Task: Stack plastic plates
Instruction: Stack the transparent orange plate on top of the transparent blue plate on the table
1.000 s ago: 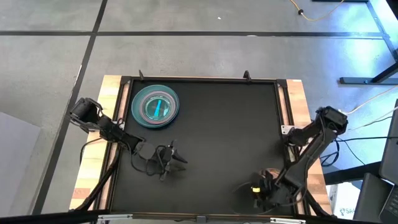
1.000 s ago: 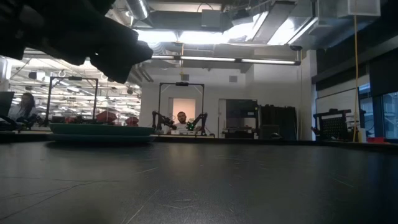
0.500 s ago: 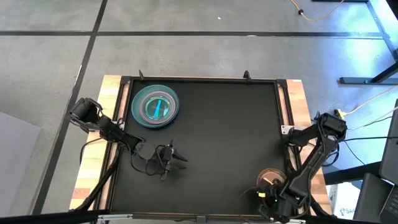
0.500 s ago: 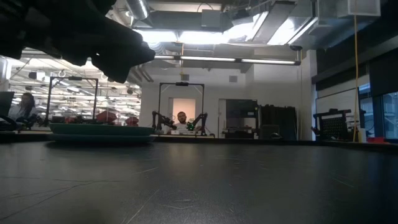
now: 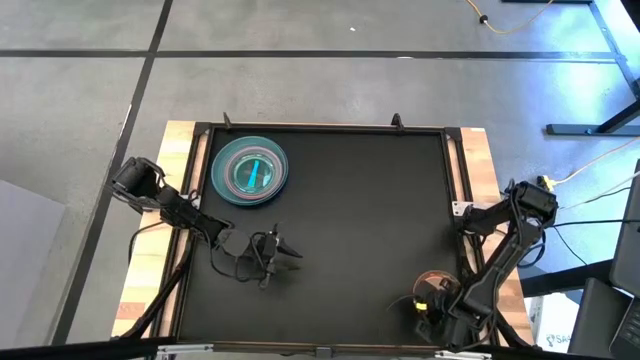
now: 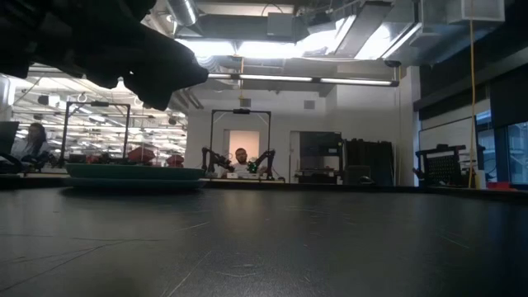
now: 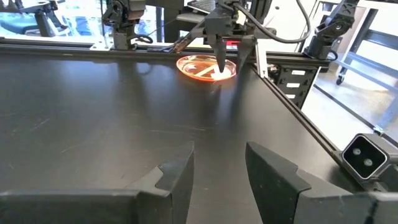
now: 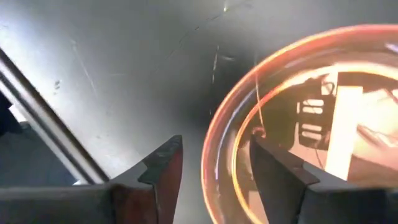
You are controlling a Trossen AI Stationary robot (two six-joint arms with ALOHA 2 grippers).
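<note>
From above, the left gripper (image 5: 290, 253) hangs over the black table (image 5: 350, 220), its fingers parted and empty. A stack of plates (image 5: 250, 170), teal at the rim with a translucent blue one on top, sits well beyond it near the far left corner. The right gripper (image 5: 428, 300) is down at the near right corner, right over an orange plate (image 5: 432, 285) that shows just beyond its wrist.

From table height, a dark arm (image 6: 99, 49) fills the upper left corner, and the teal stack (image 6: 132, 172) lies flat on the table behind it. A person (image 6: 240, 158) sits in the room far behind.

In the left wrist view, that gripper's two fingers (image 7: 177, 180) stand apart with nothing between them. Straight ahead across the table the orange plate (image 7: 199, 67) lies flat, with the right gripper (image 7: 222, 65) pointing down onto its right edge.

In the right wrist view, the fingers (image 8: 165, 168) are spread, and the rim of the orange plate (image 8: 221, 149) sits in the gap between them. Whether either finger touches the rim cannot be told.
</note>
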